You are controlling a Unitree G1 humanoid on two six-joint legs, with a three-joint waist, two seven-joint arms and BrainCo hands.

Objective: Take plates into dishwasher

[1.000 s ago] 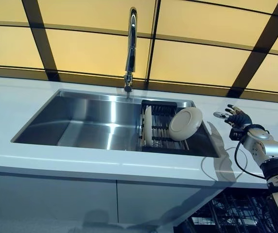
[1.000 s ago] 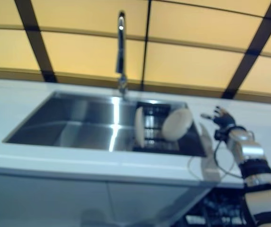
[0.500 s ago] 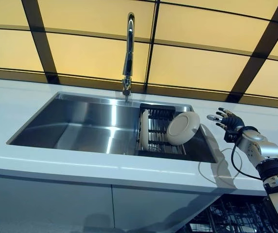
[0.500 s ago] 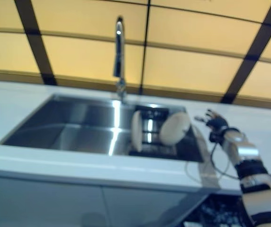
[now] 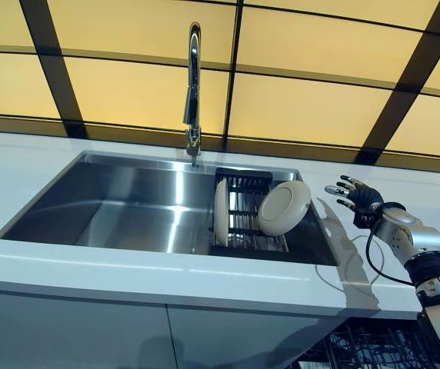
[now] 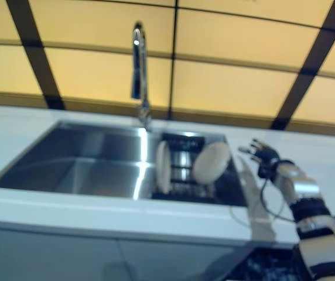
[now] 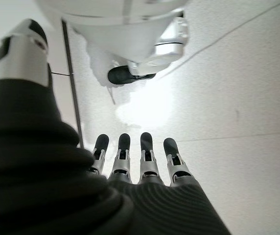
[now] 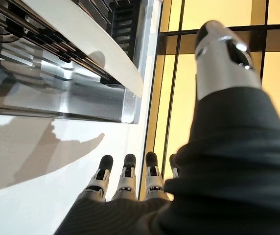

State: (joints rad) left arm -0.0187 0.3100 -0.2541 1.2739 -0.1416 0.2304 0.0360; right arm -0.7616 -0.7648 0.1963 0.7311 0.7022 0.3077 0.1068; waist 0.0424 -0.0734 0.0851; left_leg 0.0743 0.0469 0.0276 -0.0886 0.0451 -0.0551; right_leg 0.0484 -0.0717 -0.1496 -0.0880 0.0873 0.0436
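Left eye view: white counter (image 5: 66, 265) (steel sink (image 5: 112, 207) inset).

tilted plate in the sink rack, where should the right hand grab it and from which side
Probably the upper right rim of the tilted plate, coming from the right, where the open right hand hovers. It leans in the rack with that edge raised and free; the upright plate blocks its left.

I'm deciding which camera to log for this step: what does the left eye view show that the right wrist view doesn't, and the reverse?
Only the left eye view shows the tall chrome tap, the whole steel sink basin and the upright cream plate in the black dish rack. Only the right wrist view shows the right hand from behind, fingers straight and holding nothing. Both show the tilted round cream plate and the white counter.
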